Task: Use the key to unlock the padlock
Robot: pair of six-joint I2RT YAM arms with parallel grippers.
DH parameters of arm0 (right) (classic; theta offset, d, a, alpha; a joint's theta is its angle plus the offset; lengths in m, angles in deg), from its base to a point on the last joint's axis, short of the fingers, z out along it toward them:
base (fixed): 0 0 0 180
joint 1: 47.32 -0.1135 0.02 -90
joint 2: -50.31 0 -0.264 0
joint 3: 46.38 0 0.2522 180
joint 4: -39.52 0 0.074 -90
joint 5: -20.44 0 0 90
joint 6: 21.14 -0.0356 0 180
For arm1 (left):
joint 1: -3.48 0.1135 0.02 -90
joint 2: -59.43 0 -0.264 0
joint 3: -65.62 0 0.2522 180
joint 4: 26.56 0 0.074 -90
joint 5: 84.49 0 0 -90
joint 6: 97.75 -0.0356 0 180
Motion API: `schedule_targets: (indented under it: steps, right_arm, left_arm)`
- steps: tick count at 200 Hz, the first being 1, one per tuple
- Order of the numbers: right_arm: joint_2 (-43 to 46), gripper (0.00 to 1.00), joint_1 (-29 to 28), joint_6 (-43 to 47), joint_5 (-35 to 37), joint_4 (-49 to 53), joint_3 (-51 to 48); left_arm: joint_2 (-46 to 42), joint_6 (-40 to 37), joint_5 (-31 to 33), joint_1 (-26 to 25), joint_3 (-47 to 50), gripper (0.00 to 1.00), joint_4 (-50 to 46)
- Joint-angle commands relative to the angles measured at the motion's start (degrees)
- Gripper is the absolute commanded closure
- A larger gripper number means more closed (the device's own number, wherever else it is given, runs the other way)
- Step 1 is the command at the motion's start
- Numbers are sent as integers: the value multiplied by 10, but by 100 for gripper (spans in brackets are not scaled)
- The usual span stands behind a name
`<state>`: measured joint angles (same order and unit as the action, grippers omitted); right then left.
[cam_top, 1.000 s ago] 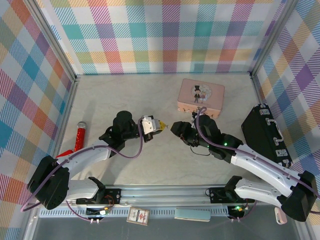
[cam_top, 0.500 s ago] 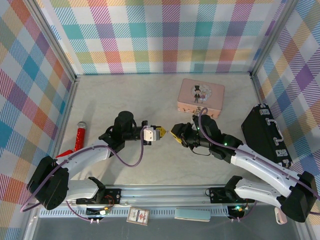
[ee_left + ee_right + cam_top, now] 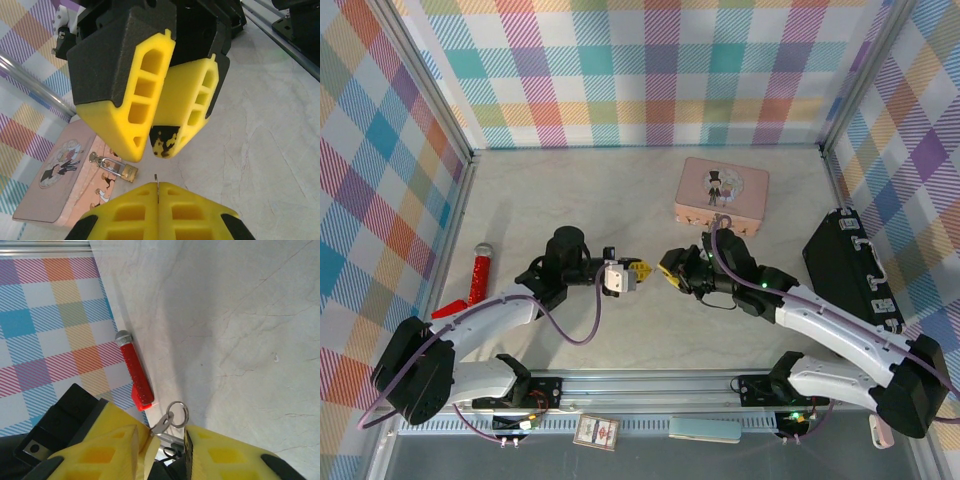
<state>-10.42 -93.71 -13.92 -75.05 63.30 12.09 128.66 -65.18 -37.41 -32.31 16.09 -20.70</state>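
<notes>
Evidently the task is at its key-handling stage, with the unlocking itself not yet begun. In the middle of the top view, the left gripper (image 3: 636, 269) and the right gripper (image 3: 669, 270) meet almost tip to tip over the pale marbled table (image 3: 570, 195).

The left gripper is clamped on the tiny thin grey-silver metal key (image 3: 169, 420). At the bottom centre of the left wrist view, a sliver of metal pokes out from between its pressed-together yellow pads (image 3: 192, 215).

In the right wrist view the key's head and small wire ring (image 3: 178, 414) show at the bottom centre, in the gap between the right gripper's yellow fingers (image 3: 225, 455). Those fingers stand apart on either side of the key, and I cannot tell whether either touches it. I read this as a handover or regrasp that is not yet finished.

Farther back, toward the upper right of the top view, lies the pink rectangular tin (image 3: 722, 185) with a cartoon couple on its lid. The tiny brass-gold padlock (image 3: 128, 173) with its thin silvery U-shaped shackle hangs from the clasp on the tin's front side, at the lower left of the left wrist view. It is well apart from the key, and its shackle looks seated, so I judge it locked.

Done: the key is in hand. Left: settle the grip, carry the key to the padlock, insert it and turn it.
</notes>
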Motion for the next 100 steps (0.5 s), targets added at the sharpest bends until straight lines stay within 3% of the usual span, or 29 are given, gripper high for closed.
schedule_targets:
  steps: [1, 100]
  right_arm:
    - [-9, 71, 4, -13, -13, -16, 0]
    - [-38, 75, 4, -31, -29, -38, -3]
  left_arm:
    - [-10, -27, -30, -3, 10, 100, 18]
    - [2, -26, -28, -8, 22, 100, 61]
